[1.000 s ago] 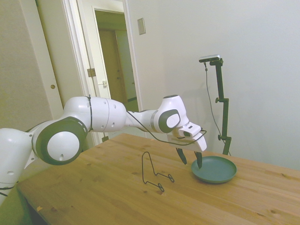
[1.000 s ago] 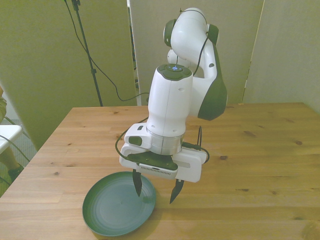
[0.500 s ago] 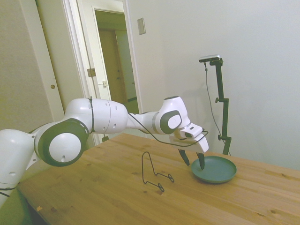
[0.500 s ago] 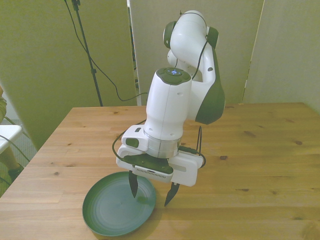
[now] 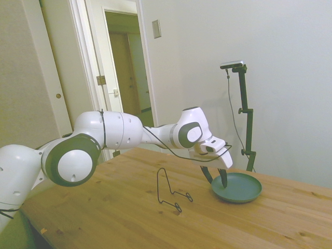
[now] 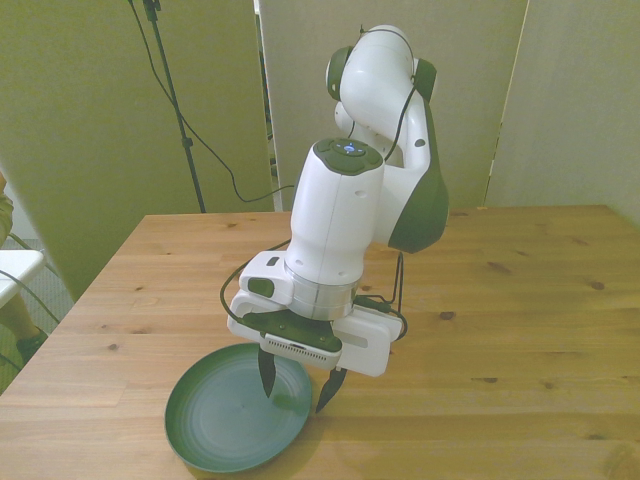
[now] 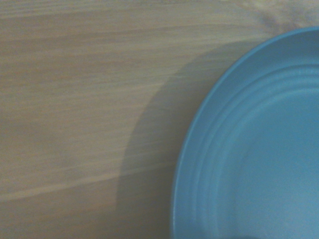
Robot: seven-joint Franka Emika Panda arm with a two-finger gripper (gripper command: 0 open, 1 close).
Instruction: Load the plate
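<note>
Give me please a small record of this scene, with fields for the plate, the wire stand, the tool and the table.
plate: teal plate flat on the table, empty
wire stand: black wire stand on the table, apart from the plate, holding nothing
tool: tool open, fingers straddling the plate's rim, one over the plate, one outside
table: wooden table
task state: plate not yet lifted

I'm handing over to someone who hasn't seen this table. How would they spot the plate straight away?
Look at the wooden table, then follow the white arm to its open gripper. The plate lies flat right under the fingers, which straddle its rim. It is round, shallow and dull teal, unlike the thin black wire stand standing apart from it.
</note>
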